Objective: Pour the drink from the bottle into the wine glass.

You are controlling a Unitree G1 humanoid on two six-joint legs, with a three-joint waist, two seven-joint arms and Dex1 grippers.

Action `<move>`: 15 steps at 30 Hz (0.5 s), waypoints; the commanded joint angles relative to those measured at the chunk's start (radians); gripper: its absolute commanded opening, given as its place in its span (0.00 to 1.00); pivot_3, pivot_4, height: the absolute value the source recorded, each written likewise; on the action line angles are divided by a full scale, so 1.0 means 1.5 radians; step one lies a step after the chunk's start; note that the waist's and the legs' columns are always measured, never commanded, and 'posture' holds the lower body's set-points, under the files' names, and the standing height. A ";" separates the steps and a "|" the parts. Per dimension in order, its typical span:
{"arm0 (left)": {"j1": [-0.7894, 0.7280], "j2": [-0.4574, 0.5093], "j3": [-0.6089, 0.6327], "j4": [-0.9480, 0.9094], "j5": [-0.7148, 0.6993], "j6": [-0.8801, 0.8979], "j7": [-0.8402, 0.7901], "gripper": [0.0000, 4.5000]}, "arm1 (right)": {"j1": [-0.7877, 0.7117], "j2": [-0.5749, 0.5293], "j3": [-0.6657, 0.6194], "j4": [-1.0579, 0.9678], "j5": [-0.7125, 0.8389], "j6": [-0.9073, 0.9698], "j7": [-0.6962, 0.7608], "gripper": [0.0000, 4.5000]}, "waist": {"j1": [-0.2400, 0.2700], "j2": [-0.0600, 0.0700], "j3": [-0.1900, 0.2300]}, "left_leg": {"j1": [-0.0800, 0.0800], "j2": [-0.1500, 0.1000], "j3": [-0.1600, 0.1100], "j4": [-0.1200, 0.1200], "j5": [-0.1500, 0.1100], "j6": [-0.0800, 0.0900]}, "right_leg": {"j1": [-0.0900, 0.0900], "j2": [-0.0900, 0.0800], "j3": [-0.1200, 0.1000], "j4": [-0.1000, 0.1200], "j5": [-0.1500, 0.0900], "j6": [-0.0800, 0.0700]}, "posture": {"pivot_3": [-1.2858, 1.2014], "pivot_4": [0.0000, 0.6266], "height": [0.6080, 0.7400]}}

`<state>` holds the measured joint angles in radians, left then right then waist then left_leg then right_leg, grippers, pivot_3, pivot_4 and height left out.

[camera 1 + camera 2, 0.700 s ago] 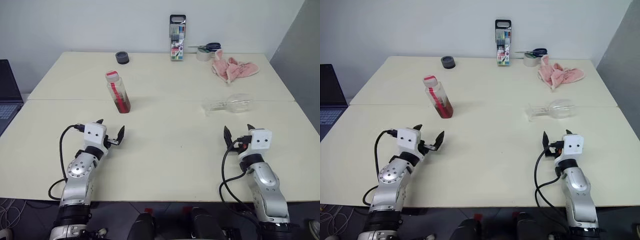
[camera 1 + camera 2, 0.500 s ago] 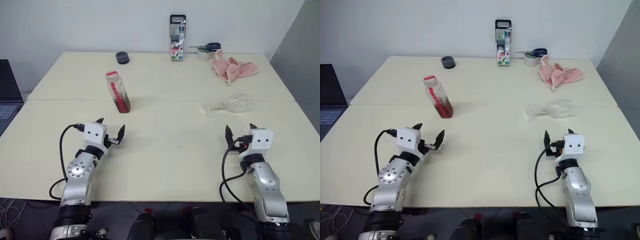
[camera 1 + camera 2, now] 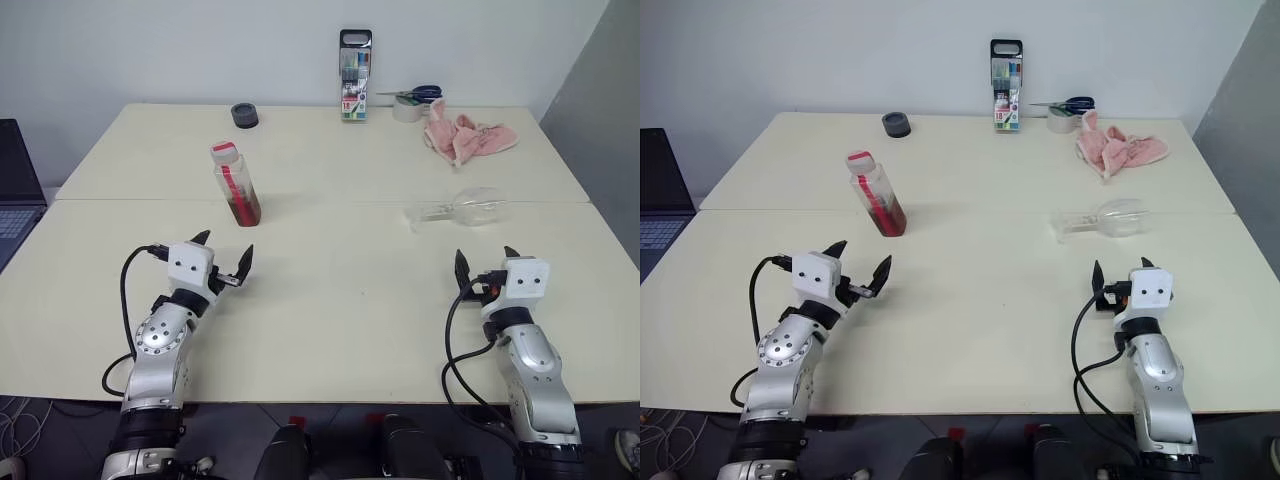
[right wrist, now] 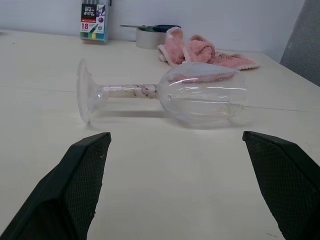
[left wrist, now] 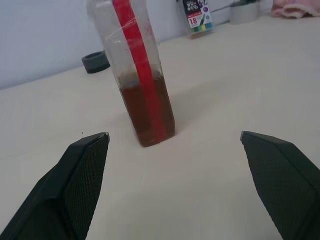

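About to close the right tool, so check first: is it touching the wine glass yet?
Apart. The right wrist view shows bare table between the open right tool and the wine glass, which lies on its side.

I see both arms low, pointing forward: left gripper point(image 3: 222, 259) jaws spread wide, empty; right gripper point(image 3: 485, 265) likewise.

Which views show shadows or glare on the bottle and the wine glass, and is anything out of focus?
Left eye view: even light, soft shadow right of the bottle. Left wrist view: the same shadow; the marker case behind looks soft. Right wrist view: white highlights streak the bowl of the wine glass, lying on its side, with a faint shadow beneath; the pink cloth is mildly blurred.
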<state>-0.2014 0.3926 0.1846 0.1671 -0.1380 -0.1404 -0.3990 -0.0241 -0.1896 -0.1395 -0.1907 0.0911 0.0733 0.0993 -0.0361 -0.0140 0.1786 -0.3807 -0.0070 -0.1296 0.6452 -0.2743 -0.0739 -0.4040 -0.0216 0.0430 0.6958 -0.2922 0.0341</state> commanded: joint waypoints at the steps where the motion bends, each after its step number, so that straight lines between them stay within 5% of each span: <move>1: -0.017 0.010 0.008 -0.007 0.000 -0.023 0.002 1.00 | -0.003 -0.004 -0.009 -0.019 -0.003 -0.018 -0.002 1.00 | 0.000 0.000 0.000 | 0.000 0.000 0.000 0.000 0.000 0.000 | 0.000 0.000 0.000 0.000 0.000 0.000 | 0.52 0.24 1.00; 15: -0.036 -0.002 0.016 -0.035 -0.024 0.053 0.024 1.00 | -0.003 -0.021 0.016 -0.044 0.018 -0.014 0.054 1.00 | 0.000 0.000 0.000 | 0.000 0.000 0.000 0.000 0.000 0.000 | 0.000 0.000 0.000 0.000 0.000 0.000 | 0.52 0.24 1.00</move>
<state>-0.2376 0.3876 0.1972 0.1545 -0.1581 -0.0653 -0.3707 -0.0196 -0.2061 -0.1319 -0.1948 0.1002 0.0707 0.1406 -0.0362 -0.0140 0.1786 -0.3806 -0.0070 -0.1293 0.6454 -0.2743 -0.0738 -0.4040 -0.0216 0.0433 0.6960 -0.2922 0.0341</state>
